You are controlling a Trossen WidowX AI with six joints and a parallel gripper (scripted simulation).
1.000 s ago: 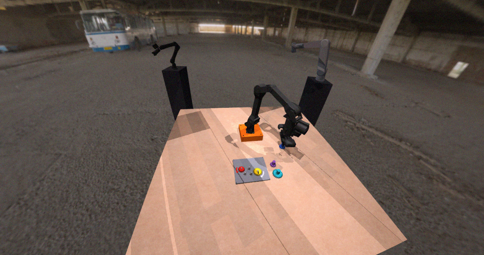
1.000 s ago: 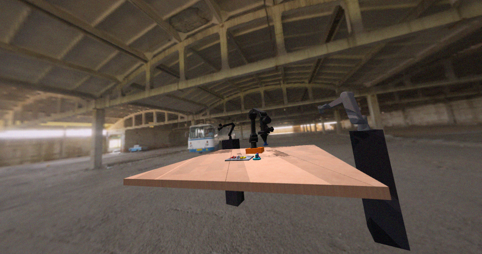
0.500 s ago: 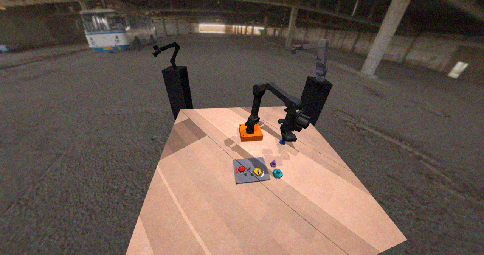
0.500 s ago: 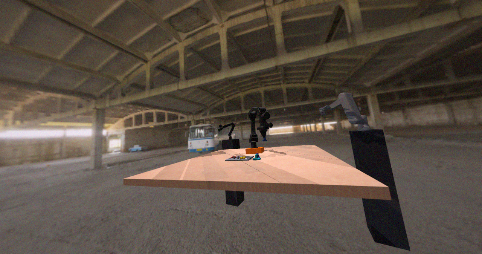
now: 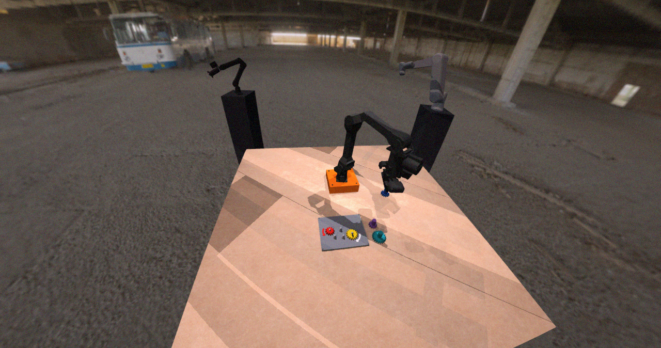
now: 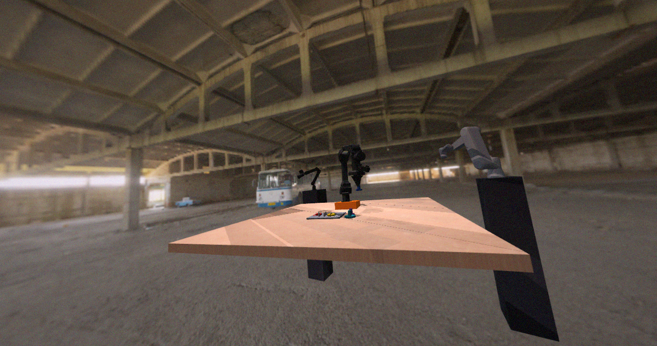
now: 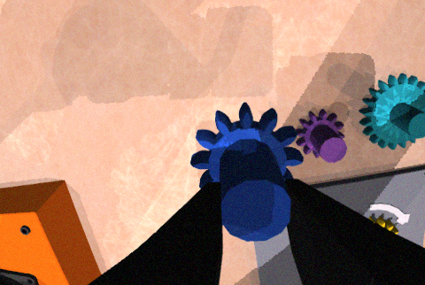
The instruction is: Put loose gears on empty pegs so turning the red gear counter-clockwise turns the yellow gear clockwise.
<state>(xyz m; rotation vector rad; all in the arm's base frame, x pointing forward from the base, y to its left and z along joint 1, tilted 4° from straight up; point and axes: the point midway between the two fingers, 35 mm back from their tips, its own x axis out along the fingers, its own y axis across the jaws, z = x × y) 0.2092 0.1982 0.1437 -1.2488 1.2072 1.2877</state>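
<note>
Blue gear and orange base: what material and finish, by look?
Blue gear: probably plastic, satin; uniform color, soft shading, faceted knob.
Orange base: likely plastic, possibly painted metal; flat even color, crisp edges, no grain.

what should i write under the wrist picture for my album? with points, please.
The end effector (image 7: 251, 193) grips a blue gear (image 7: 254, 152) above the table.
</note>
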